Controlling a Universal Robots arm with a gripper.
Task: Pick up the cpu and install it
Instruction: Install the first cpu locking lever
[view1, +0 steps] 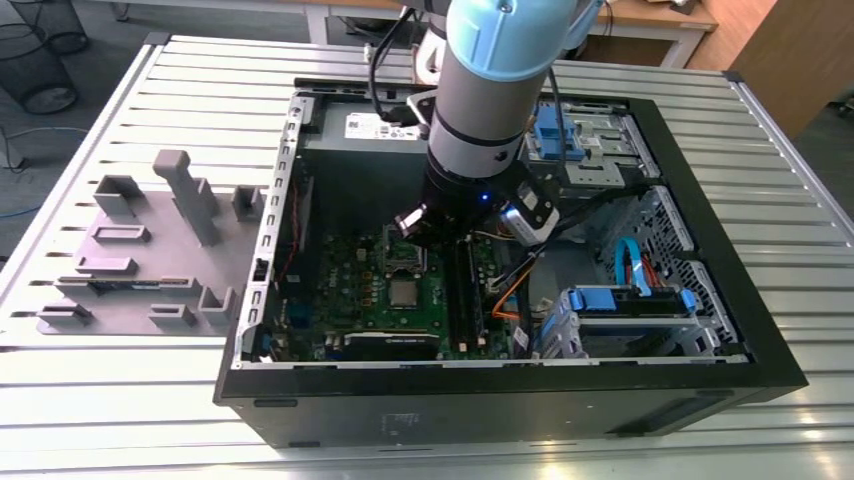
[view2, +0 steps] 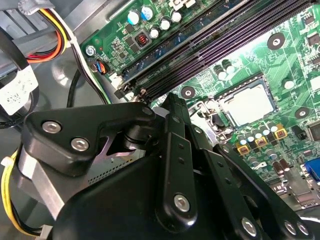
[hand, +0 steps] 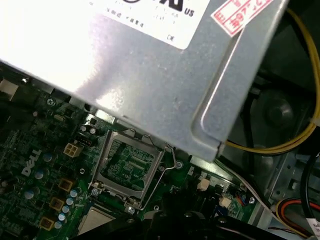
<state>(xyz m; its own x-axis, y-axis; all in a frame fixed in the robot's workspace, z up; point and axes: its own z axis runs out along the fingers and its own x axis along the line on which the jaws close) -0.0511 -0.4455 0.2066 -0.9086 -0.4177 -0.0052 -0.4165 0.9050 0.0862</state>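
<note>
End effector (view1: 416, 226) hangs inside the open computer case (view1: 507, 405), above the green board (view1: 354, 292); it is clenched shut. One cpu (view2: 248, 104) lies in its socket, apart from the end effector, beside the raised socket frame (hand: 127, 165). The power supply (hand: 150, 75) carries two labels, one white and one red-printed. One grey fixture (view1: 147, 250) stands on the tabletop (view1: 107, 400).

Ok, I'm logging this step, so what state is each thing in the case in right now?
computer case: lying on its side, panel off, inside exposed.
cpu: lying flat in its socket, uncovered.
socket frame: flipped open, its wire lever unlatched.
memory slots: one holds a memory module, the others look empty.
</note>
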